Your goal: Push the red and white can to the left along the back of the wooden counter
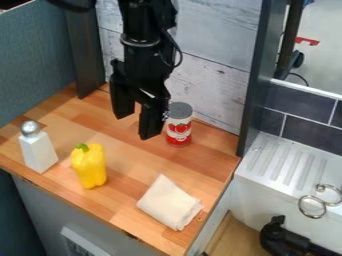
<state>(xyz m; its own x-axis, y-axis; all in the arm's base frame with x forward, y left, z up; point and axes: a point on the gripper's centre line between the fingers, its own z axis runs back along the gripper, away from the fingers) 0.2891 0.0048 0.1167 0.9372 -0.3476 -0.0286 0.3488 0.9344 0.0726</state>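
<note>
Can [179, 131], red and white with a grey top, upright near the back of the desk [133, 159], close to the pale boarded wall [217, 92]. It looks like a food tin: stiff-walled, probably fairly heavy if full, light if empty, and not easily broken. The smooth, round side could slip or turn in a loose hold, so the best grasp is around the middle, one finger on each side, with the can kept upright. The top rim is a poorer place to take it, being narrow and hard.

The gripper [137, 125] hangs just beside the can, its two fingers spread apart with nothing between them. One finger nearly meets the can's edge from this angle, though whether they touch is hard to judge.

Counting what lies on the desk: one can, one yellow pepper [90, 167], one white shaker [38, 151] with a silver ball top, and one folded cloth [169, 204], four things in all. The pepper and shaker stand near each other toward the front left; the cloth lies near the front right, well apart from them. Off the desk, two metal rings [312, 217] sit at the edge of the white ledge [267, 172].
</note>
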